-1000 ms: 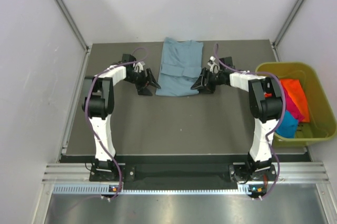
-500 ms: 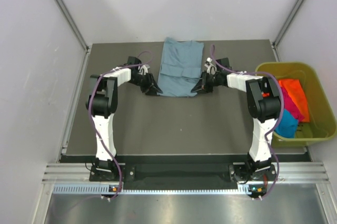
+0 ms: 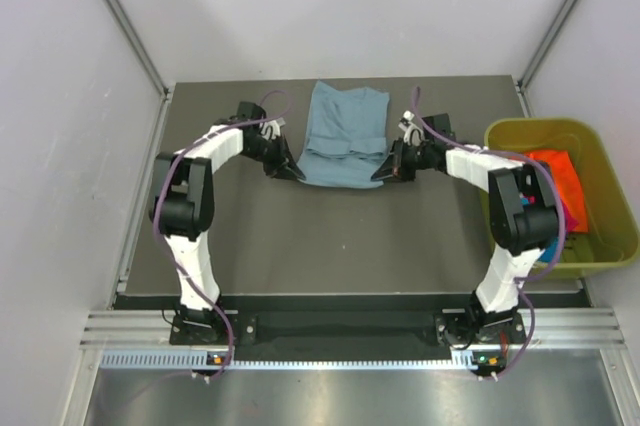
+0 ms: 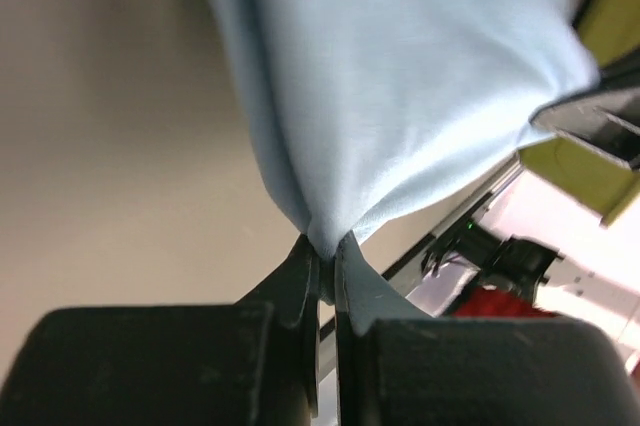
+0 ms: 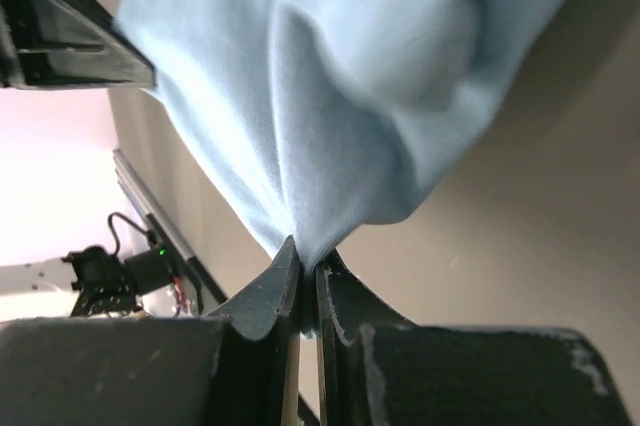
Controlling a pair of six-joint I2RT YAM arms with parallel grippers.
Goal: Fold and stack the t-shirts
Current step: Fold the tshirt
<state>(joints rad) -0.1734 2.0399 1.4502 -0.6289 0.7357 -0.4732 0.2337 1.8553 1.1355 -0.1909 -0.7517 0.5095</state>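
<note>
A dark grey table (image 3: pixel 330 236) between pale walls is carrying everything. The left gripper (image 3: pixel 291 170) is pinching shut on the near left corner of the grey-blue t-shirt (image 3: pixel 343 136), which is lying at the table's far middle. The right gripper (image 3: pixel 381 172) is clamping the near right corner. At the far right, a yellow-green bin (image 3: pixel 604 258) is holding an orange t-shirt (image 3: pixel 562 174)

Grey-blue t-shirt (image 3: pixel 343 136) folded, bunched, near corners pinched up; orange t-shirt (image 3: pixel 568 181) crumpled, well apart rightward.
</note>
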